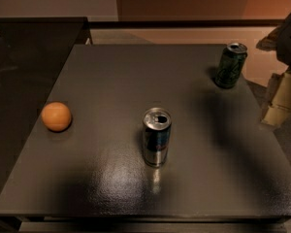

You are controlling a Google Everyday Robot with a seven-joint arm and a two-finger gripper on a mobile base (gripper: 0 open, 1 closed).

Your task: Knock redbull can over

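Note:
The redbull can (156, 137) stands upright near the middle of the dark grey table (102, 76), slim and silver with blue panels and an open shiny top. My gripper (277, 111) is at the right edge of the view, just past the table's right side, well to the right of the can and apart from it. The arm above it is partly cut off by the frame.
A dark green can (230, 65) stands upright at the table's far right corner, close to my gripper. An orange (56, 116) lies near the left edge. A dark counter (24, 57) adjoins the table on the left.

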